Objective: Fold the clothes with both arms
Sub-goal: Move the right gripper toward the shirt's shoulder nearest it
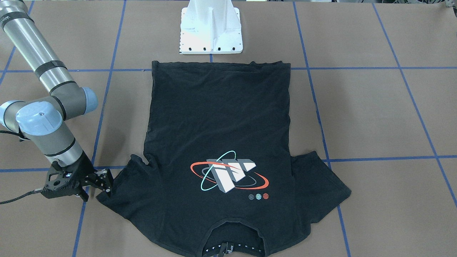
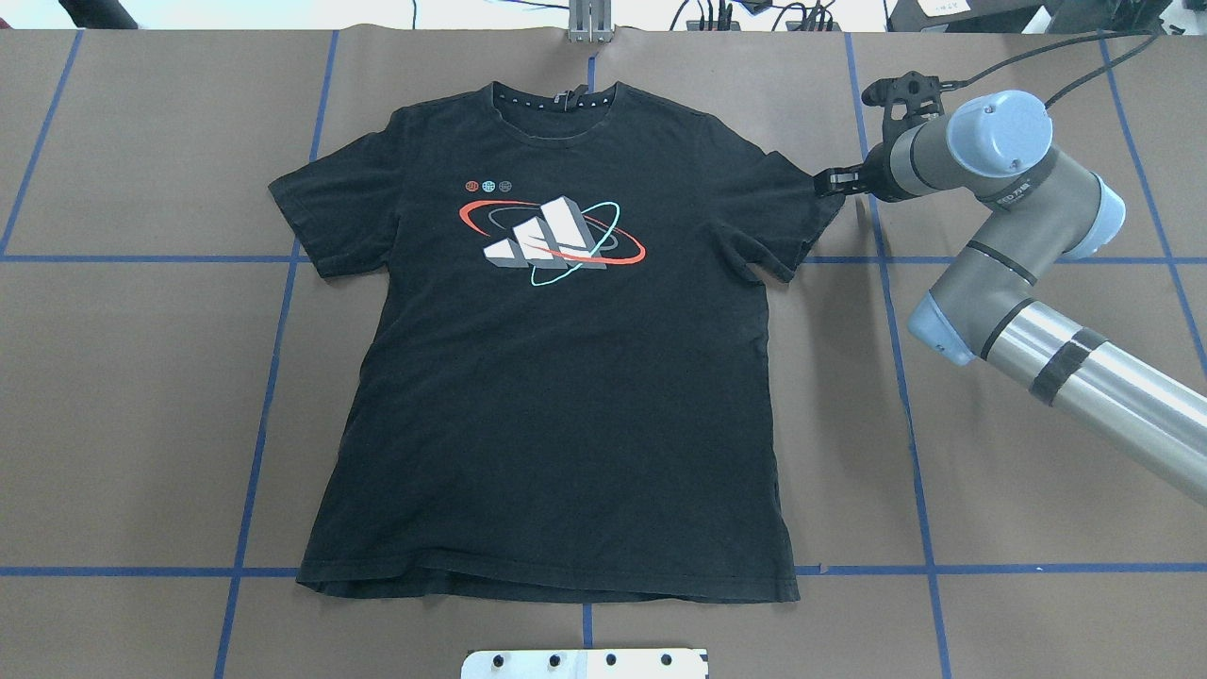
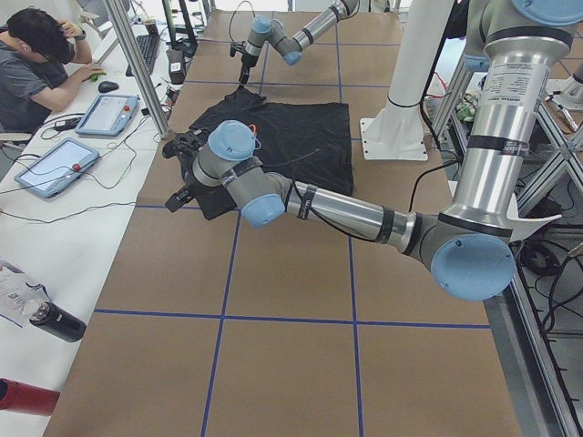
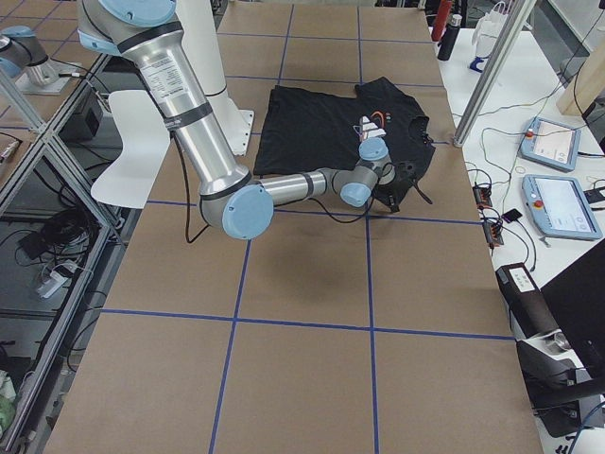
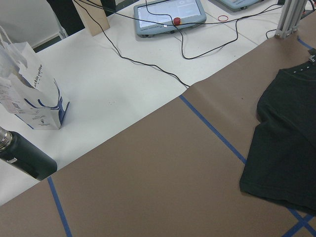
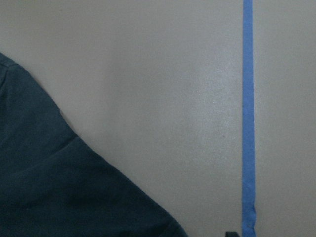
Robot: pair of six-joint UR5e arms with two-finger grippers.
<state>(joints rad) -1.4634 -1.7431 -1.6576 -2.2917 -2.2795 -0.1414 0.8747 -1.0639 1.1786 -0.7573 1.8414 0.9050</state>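
Touching the T-shirt [image 2: 566, 377] sleeve, right gripper [image 2: 822, 181]: open; left gripper [image 3: 176, 198] likewise.

Bare table [image 2: 141, 396] left of the T-shirt [image 2: 566, 377] gives an open lane in the overhead view. On the right side the right arm [image 2: 1028, 273] hangs over the table, with the right gripper [image 2: 830, 181] at the sleeve edge. The pedestal base [image 2: 585, 663] sits near the hem. A post [image 2: 589, 21] and cables [image 2: 717, 14] line the far edge. In the left side view the left arm [image 3: 346, 211] reaches high across the table.
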